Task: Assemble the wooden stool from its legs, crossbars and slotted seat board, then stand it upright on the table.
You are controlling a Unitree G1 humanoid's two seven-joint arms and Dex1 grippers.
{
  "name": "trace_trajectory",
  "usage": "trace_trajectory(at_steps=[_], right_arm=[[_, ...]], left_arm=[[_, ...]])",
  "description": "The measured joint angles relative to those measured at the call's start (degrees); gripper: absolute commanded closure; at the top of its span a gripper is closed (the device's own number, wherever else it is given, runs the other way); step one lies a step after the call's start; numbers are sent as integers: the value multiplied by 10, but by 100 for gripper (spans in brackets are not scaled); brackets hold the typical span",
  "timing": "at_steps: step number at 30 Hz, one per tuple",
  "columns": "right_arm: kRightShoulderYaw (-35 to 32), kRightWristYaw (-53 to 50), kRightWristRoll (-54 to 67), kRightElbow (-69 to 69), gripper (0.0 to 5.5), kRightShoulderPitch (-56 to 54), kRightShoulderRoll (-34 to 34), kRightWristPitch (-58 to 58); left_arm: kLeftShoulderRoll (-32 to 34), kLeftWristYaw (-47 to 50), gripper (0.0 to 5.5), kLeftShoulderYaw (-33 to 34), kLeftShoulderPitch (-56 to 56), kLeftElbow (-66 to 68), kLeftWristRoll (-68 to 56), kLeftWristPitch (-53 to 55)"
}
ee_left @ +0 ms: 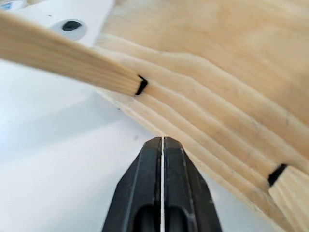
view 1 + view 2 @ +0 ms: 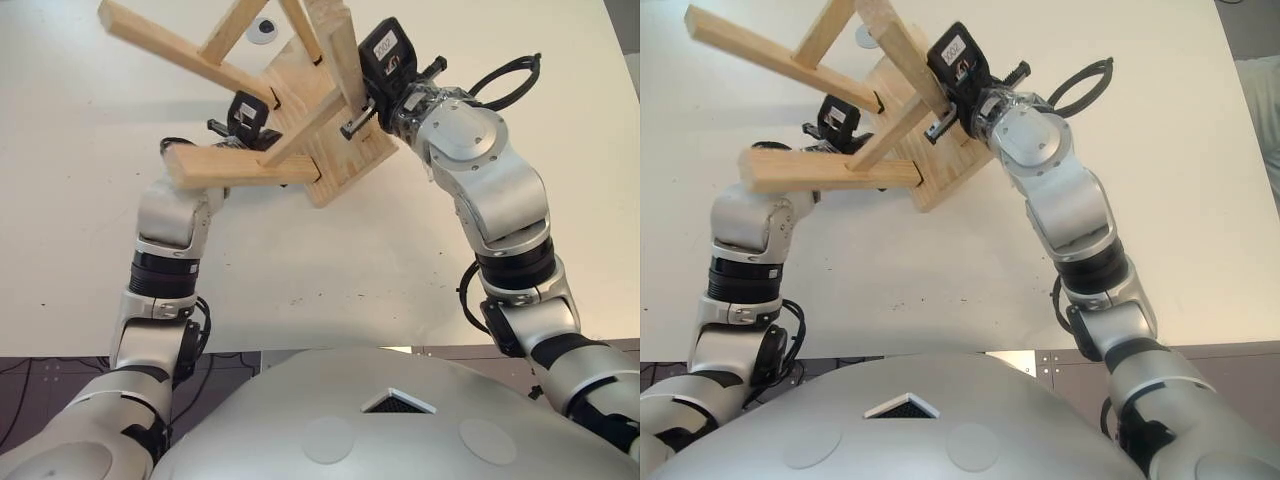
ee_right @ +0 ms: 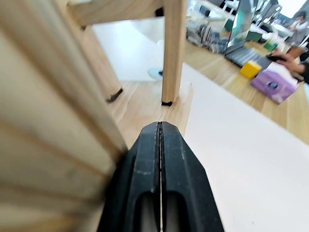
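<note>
Found at 12 o'clock of the head view: one wooden stool, already put together and tipped over above the white table. Counted on it: one slotted seat board, four legs set in its slots, and two crossbars between them. Of the legs, one going to 10 o'clock, one to 9 o'clock, two up to 12 o'clock and cut by the picture's edge. Lowest corner of the board, at 6 o'clock of the stool: on the table or just above it, cannot tell.

Two grippers counted. First the left gripper, at 9 o'clock of the seat board, between the two legs going leftward, with both fingers pressed together and nothing between them; tip just beside the edge of the board. Then the right gripper, at 2 o'clock of the board, close against one of the 12 o'clock legs, also with both fingers fully closed on nothing. Real contact with the wood: cannot tell for either.

Also one small round white thing with a dark middle, on the table at 12 o'clock, behind the stool.
</note>
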Motion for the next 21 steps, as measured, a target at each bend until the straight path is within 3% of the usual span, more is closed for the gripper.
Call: trace_trajectory(at_steps=[8,15,19,21], right_arm=[[16,88,8,54,550,39,-46,0],[97,179,20,-37,550,48,-61,-93],[87,202,23,-41,550,33,-63,-149],[48,222,53,-42,550,29,-66,-142]], left_arm=[[38,-3,547,97,-95,7,-2,-59],[28,15,547,75,-36,19,28,-66],[39,31,547,74,-13,35,61,-84],[54,27,547,75,4,33,71,-84]])
